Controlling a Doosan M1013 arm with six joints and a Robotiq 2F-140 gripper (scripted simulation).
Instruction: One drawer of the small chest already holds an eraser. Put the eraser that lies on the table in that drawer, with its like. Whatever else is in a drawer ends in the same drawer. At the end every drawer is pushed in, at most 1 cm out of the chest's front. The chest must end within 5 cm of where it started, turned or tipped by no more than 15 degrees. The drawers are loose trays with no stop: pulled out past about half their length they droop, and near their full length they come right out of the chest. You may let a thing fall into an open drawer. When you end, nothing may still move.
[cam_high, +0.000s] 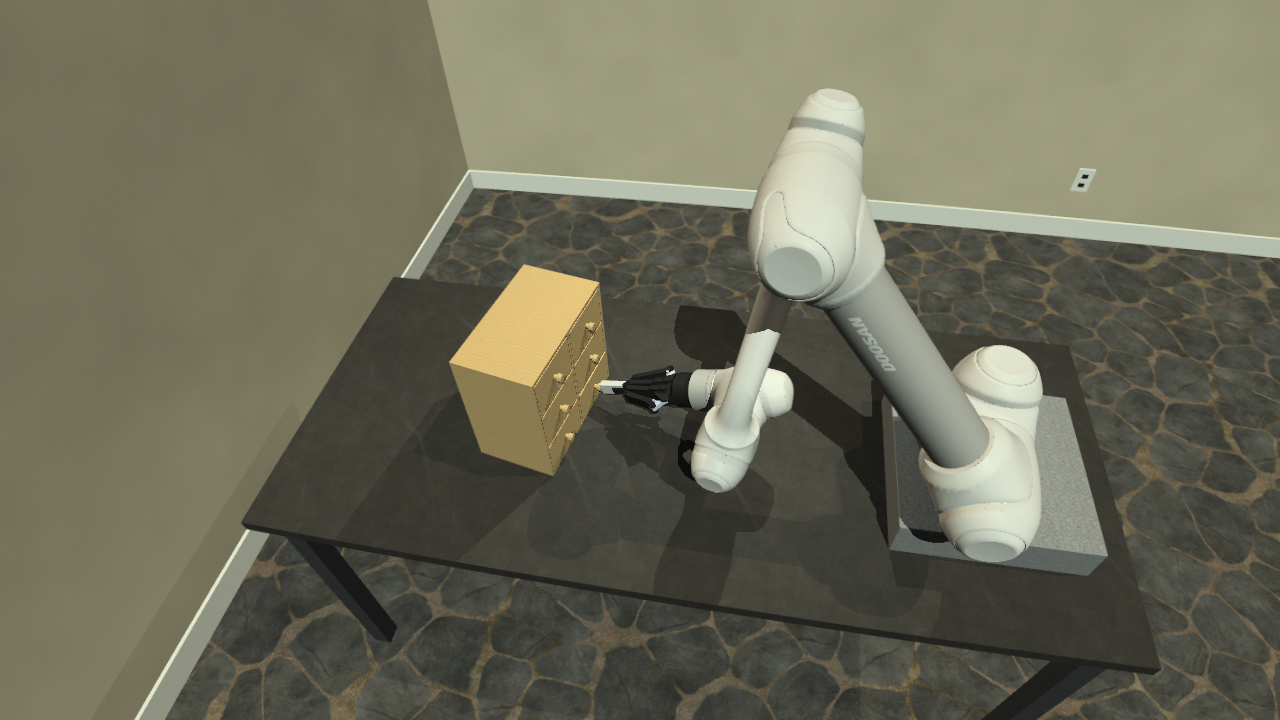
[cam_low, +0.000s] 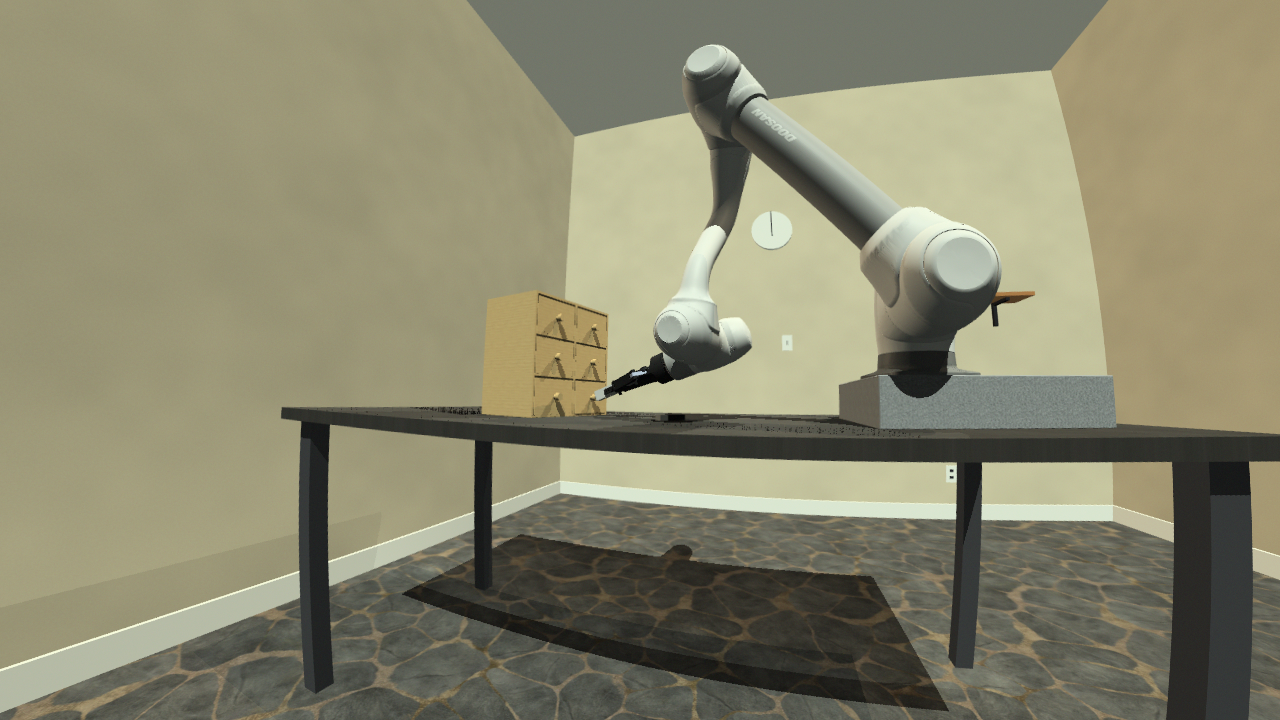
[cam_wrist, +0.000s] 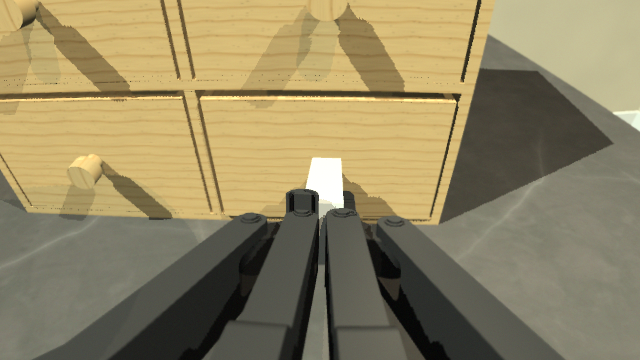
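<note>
Chest (cam_high: 528, 322) (cam_low: 510, 353) (cam_wrist: 195, 120) stands toward the worktop's (cam_high: 402, 510) (cam_low: 447, 428) (cam_wrist: 125, 270) left edge in the top view, between far and near corners. Claw (cam_high: 612, 386) (cam_low: 599, 394) (cam_wrist: 326, 181) closed on an eraser — its pale end right at the far-side bottom drawer (cam_high: 588, 401) (cam_low: 581, 390) (cam_wrist: 260, 145), contact unclear. Drawers look in or nearly so. The other eraser isn't in sight — can't tell where it is.
</note>
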